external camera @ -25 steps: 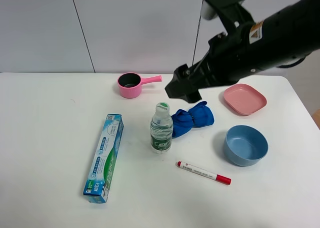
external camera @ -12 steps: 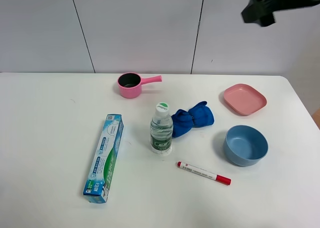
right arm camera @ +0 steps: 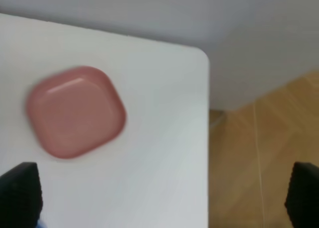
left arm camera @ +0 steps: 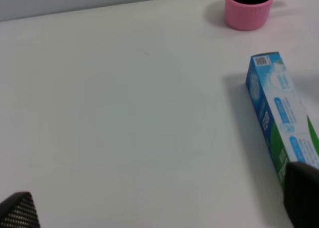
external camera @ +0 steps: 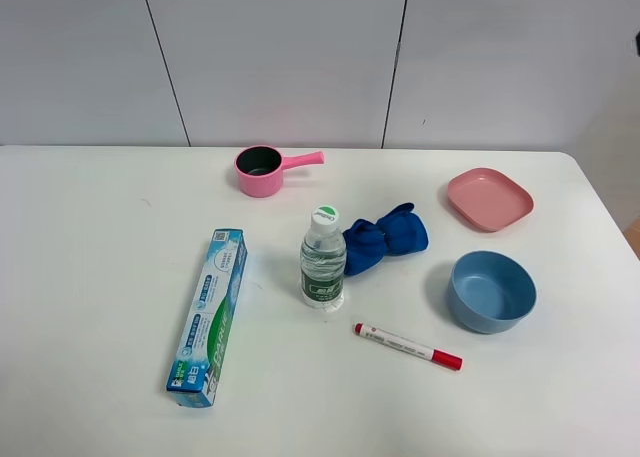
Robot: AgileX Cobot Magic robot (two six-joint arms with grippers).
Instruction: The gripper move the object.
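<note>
While your marker point(external camera: 407, 346) lies flat just in front of the bottle point(external camera: 323, 259), its small print unreadable, both grippers, left point(left arm camera: 159, 208) and right point(right arm camera: 159, 198), show fingers spread wide. Left of the bottle, the toothpaste box point(external camera: 208, 317) carries a QR code.

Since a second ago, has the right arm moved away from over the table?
Yes. It hung above the blue cloth beside the bottle, then swung up and right, out of the high view. The right gripper now looks down on the pink plate.

Matt table point(external camera: 100, 277), crumpled blue cloth point(external camera: 385, 239), clear plastic bottle point(external camera: 322, 262)
</note>
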